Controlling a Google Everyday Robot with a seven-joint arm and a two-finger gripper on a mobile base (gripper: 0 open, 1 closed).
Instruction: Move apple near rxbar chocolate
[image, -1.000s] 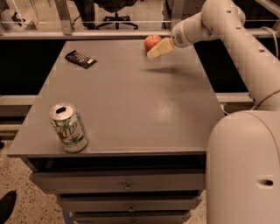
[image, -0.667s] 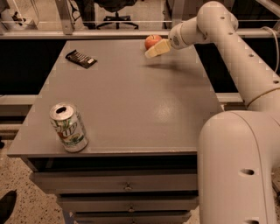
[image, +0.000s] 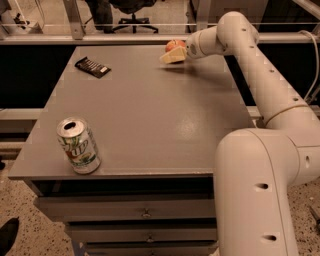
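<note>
Apple (image: 175, 45) at far edge of table (image: 150, 115), at my gripper (image: 171, 54); grip state: cannot tell. Risk: loose hold, apple rolls off edge before reaching rxbar chocolate (image: 92, 67).

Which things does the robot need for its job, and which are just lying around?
For the job: apple, rxbar, gripper beside the apple at the table's far edge.
Just lying about: can, chair behind the table.

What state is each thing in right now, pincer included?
pincer: at the apple, far right of the table.
apple: against the pincer, well apart from the rxbar chocolate.
rxbar chocolate: lying flat, far left.
soda can: upright, top opened, front left.
drawers: shut.
</note>
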